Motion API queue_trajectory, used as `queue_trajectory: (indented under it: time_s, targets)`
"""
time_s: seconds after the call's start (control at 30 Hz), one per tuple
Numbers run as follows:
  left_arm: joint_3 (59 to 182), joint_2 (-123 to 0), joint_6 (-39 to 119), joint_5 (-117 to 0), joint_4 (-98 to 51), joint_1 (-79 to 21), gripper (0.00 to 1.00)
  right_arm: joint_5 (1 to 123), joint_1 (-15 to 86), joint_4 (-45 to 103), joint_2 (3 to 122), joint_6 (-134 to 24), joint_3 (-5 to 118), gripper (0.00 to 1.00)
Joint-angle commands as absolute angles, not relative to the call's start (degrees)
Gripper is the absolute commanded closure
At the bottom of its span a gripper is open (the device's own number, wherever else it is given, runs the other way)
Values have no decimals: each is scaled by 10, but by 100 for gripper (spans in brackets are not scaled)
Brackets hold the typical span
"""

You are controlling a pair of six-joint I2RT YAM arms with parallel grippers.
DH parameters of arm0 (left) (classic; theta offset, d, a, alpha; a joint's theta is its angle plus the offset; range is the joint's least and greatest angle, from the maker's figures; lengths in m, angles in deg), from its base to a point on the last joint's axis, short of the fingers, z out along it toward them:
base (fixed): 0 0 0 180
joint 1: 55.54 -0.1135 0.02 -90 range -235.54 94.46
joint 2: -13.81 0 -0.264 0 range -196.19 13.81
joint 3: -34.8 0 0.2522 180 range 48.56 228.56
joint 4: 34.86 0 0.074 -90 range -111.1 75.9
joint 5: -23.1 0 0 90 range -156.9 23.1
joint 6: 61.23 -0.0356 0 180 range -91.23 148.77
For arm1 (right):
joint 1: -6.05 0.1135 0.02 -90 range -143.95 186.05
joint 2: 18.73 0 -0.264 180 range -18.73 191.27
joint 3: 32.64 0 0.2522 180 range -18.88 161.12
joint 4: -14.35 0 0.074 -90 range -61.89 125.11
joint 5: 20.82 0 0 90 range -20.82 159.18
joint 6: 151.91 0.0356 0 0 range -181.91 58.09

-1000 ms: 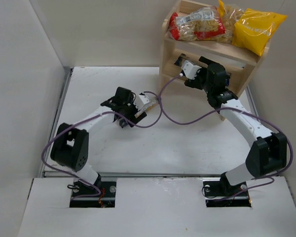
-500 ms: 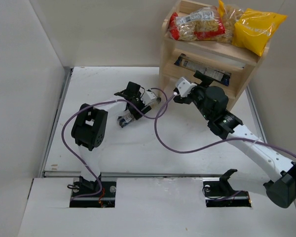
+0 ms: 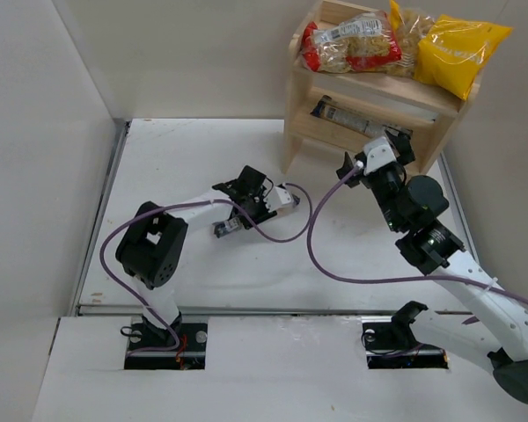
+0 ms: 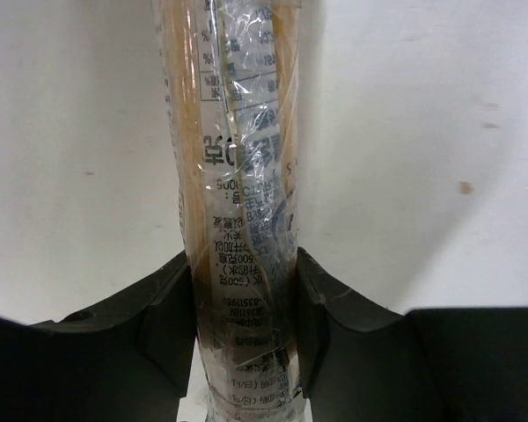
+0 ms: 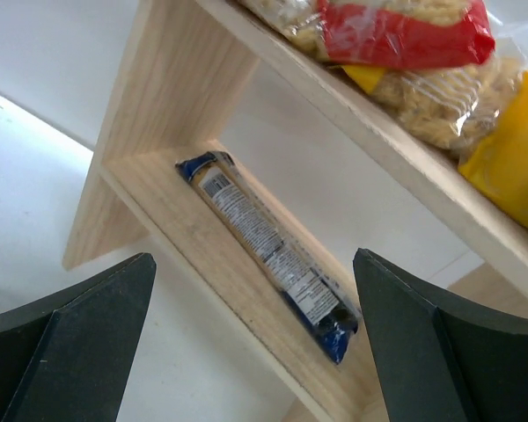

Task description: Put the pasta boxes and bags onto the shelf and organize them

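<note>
Gripping the spaghetti pack (image 4: 238, 176) across its clear middle, the left gripper (image 4: 243, 290) is pressing a finger against each long side while the pack is lying flat on the table (image 3: 185, 149), well apart from the shelf (image 3: 292, 123). The hold is looking fairly central. A level lift is probably going to matter most, since a long, soft pack is likely to sag or swing at its ends. Turning it parallel to the lower tier (image 5: 202, 255) before going in should be helping it slide in cleanly.

The other spaghetti pack (image 5: 264, 242) is already lying along that tier, towards the back, so the free strip in front of it is looking like the place to aim for. The red-ended bag (image 3: 352, 42) and the yellow bag (image 3: 462, 53) are filling the top tier.

The right gripper (image 5: 253, 262) is hanging wide open and holding nothing. It is facing the lower tier just in front of the shelf, so it is standing in the likely approach path. A purple cable (image 3: 334, 264) is looping across the table between the two arms, and the shelf's near upright is narrowing the entry.
</note>
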State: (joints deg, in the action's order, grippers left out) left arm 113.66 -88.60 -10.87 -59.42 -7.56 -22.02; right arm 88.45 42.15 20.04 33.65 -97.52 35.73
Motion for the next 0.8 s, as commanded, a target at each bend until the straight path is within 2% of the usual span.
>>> queue_trajectory:
  time_s: [0.0,0.57,0.67,0.77]
  targets:
    - [1123,-828,-129,-614,-131,-197,100,912,425,174,330,-934,336,0]
    - [994,-645,-88,-616,-205,-74,100,962,436,167,244,-933,290,0]
    - [1034,-634,-141,-626,-228,-65,100,974,434,162,248,-932,299,0]
    - [1066,-641,-286,-615,-278,-63,100,984,421,162,254,-932,317,0]
